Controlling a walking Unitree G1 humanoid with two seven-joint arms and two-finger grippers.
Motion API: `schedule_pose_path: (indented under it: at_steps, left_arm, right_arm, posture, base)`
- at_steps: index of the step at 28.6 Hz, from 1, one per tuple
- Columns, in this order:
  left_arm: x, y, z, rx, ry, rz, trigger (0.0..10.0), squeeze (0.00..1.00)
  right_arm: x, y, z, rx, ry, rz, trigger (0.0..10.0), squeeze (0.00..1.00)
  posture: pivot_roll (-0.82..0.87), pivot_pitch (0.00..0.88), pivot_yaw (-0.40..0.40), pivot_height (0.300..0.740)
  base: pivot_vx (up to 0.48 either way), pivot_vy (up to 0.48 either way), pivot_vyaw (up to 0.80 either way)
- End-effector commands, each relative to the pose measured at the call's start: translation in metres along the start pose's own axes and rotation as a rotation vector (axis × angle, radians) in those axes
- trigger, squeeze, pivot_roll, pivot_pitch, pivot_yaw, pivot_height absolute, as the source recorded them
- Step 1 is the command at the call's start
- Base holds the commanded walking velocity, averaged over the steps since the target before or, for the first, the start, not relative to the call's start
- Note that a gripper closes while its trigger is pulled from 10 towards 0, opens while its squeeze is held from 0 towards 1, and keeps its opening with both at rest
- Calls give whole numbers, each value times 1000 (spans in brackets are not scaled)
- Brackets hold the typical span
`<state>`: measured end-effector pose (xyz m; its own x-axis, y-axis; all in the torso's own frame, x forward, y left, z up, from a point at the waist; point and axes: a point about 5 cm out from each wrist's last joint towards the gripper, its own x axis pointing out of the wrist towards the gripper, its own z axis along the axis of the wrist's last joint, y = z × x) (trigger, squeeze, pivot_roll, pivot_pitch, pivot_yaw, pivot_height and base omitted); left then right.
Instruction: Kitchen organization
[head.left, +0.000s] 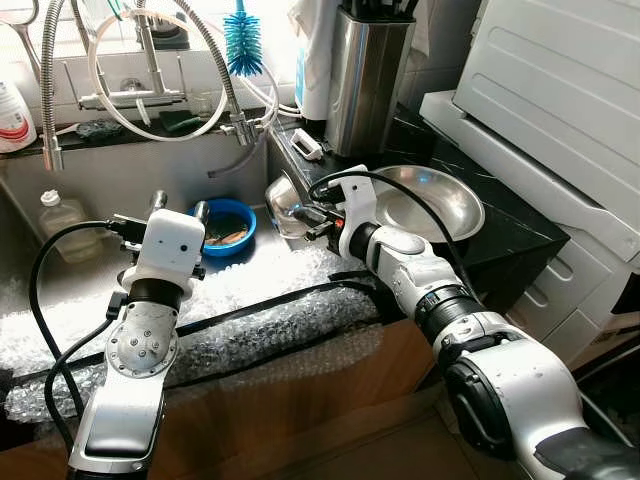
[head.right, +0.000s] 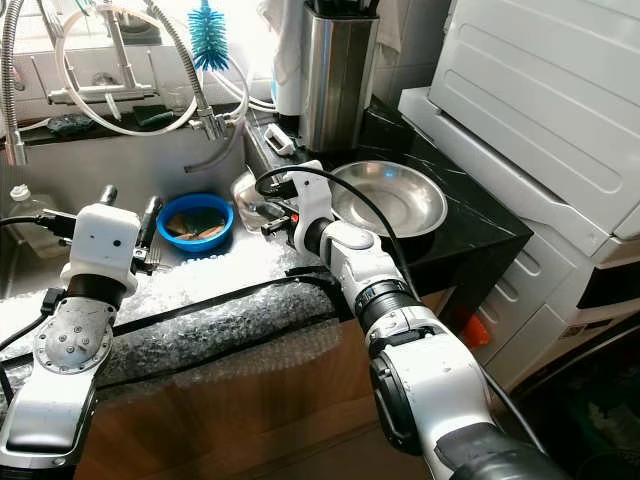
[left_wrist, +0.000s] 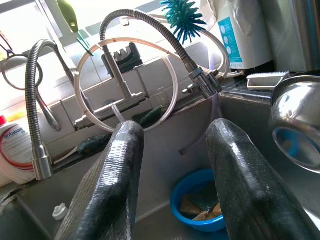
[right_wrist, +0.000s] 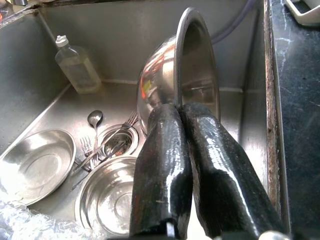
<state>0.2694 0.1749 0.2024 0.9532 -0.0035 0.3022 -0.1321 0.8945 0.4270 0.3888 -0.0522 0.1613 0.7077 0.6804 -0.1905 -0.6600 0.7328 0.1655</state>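
Your right hand (right_wrist: 182, 112) is clenched on the rim of a small round stainless-steel bowl (right_wrist: 170, 80), held on edge above the steel sink (right_wrist: 125, 35), near the black table (head.left: 500, 240). Likely reason: it drains, and lifts clear of the two steel bowls (right_wrist: 112, 192) and cutlery (right_wrist: 107, 145) below. A wide steel bowl (head.left: 430, 200) already on the table suggests the destination. Your left hand (left_wrist: 172, 165) hovers released over the sink, facing the sink's back wall and tap.

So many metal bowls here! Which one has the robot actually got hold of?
The small steel bowl tipped on edge over the sink, its rim pinched by the right gripper. The two others lie flat in the sink; the big one sits on the counter.
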Motion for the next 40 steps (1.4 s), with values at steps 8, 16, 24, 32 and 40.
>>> schedule_pose_path:
  at_steps: [8, 16, 24, 32, 40]
  left_arm:
    - [0, -1, 5, -1, -15, -7, 10000, 0]
    - [0, -1, 5, -2, -15, -10, 10000, 0]
    - [0, -2, 5, -5, -18, -11, 10000, 0]
    - [1, -2, 5, -5, -21, -7, 10000, 0]
    - [1, -2, 6, -7, -23, -3, 10000, 0]
  right_arm:
    - [2, 0, 8, -13, 2, -8, 10000, 0]
    - [2, 0, 5, -18, 12, -10, 10000, 0]
    - [1, -1, 4, -25, 14, -13, 10000, 992]
    - [1, -2, 11, -89, -25, -57, 10000, 0]
    - [-8, -5, 64, -225, -316, -155, 10000, 0]
  posture:
    - [38, 0, -97, 740]
    - [40, 0, -98, 740]
    - [38, 0, -98, 740]
    - [39, 0, -98, 740]
    - [27, 0, -96, 740]
  base:
    - [0, 0, 0]
    - [0, 0, 0]
    - [0, 0, 0]
    - [0, 0, 0]
    - [0, 0, 0]
